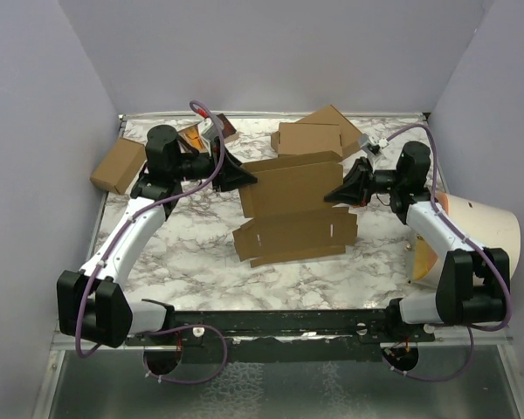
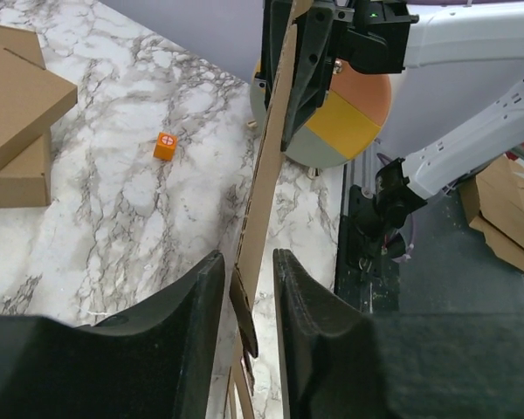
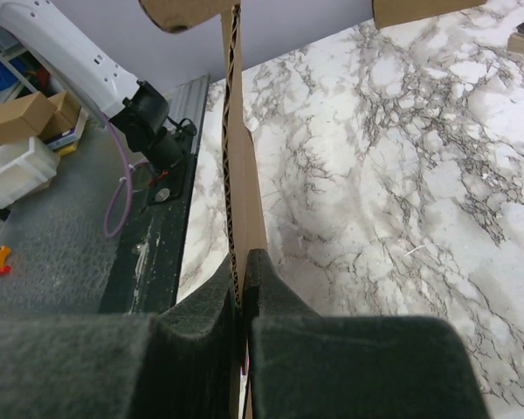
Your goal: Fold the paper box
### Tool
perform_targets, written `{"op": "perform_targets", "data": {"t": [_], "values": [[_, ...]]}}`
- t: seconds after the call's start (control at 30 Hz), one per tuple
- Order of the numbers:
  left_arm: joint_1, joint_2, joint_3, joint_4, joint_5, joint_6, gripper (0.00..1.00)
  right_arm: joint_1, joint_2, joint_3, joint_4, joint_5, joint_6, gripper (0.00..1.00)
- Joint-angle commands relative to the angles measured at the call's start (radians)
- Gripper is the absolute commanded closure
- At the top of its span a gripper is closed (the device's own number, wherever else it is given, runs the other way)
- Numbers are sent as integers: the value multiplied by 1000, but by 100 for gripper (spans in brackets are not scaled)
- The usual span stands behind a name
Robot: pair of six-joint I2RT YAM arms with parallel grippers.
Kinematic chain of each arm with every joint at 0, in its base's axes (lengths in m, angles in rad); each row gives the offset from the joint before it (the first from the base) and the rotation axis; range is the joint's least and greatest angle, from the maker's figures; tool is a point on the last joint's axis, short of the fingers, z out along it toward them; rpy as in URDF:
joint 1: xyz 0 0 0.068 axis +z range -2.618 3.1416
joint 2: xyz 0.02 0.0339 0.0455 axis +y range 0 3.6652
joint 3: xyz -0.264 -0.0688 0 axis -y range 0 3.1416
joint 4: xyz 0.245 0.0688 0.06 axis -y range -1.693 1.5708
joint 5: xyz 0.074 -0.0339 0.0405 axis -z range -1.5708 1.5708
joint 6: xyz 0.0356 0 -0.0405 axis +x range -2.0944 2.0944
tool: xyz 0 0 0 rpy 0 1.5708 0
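Observation:
The paper box (image 1: 290, 188) is a brown cardboard sheet with flaps and slits, held upright over mid-table, its lower panel (image 1: 297, 234) resting on the marble. My right gripper (image 1: 336, 194) is shut on the sheet's right edge; in the right wrist view the pads (image 3: 271, 297) pinch the corrugated edge (image 3: 243, 192). My left gripper (image 1: 244, 177) is at the sheet's left edge. In the left wrist view its fingers (image 2: 301, 297) stand apart on either side of the cardboard (image 2: 266, 175), with gaps showing and a small flap hanging between them.
A stacked pair of folded brown boxes (image 1: 319, 135) lies at the back right. A small brown carton (image 1: 118, 164) sits at the back left. A small orange cube (image 2: 164, 145) lies on the marble. A round yellow-and-white object (image 1: 476, 231) stands by the right arm.

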Motion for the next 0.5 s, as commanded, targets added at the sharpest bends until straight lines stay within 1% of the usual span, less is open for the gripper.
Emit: {"op": "perform_targets", "data": {"t": [0.0,0.17,0.23,0.37,0.43,0.47], "values": [[-12,11,35,7,58,17,70,-4,3,35,-12,-29,-7,99],[-17,21,45,-28,62,45,71,-5,5,36,-13,-30,-6,99],[-19,27,47,-32,64,48,73,-5,4,36,-13,-32,-7,99],[-22,34,53,-46,66,56,86,-4,4,39,-15,-33,-7,99],[-24,33,55,-46,65,58,98,-4,5,38,-15,-34,-6,99],[-25,32,56,-44,65,58,100,-3,4,38,-15,-35,-7,99]]}}
